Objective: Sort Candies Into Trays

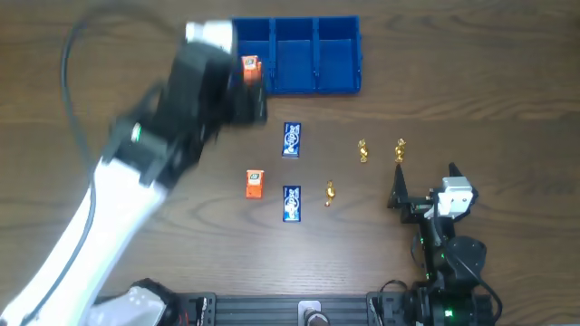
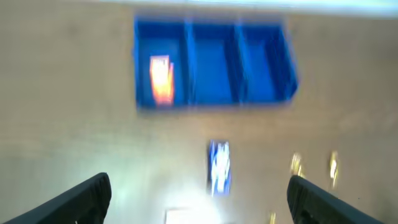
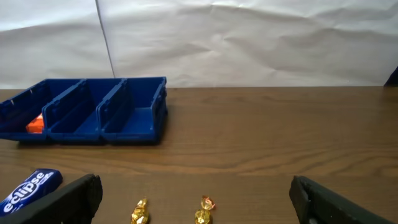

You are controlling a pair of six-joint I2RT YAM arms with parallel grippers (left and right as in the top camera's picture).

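Left gripper (image 2: 199, 183), right gripper (image 3: 195, 182) open; gold candies (image 3: 140, 211) near latter; orange candy (image 2: 161, 79) seemingly in tray (image 2: 214, 74)

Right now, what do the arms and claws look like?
Left arm: white links, black joints, green light, black cable looping beside it. Right arm: black, white block at the wrist, green indicator near the base. Left claw and right claw: black.

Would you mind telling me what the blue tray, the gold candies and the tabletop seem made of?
Blue tray: likely moulded plastic, uniform colour, slight sheen. Gold candies: seemingly metallic foil wrappers, crinkled and glinting. Tabletop: wood or wood-look laminate, visible grain, matte.
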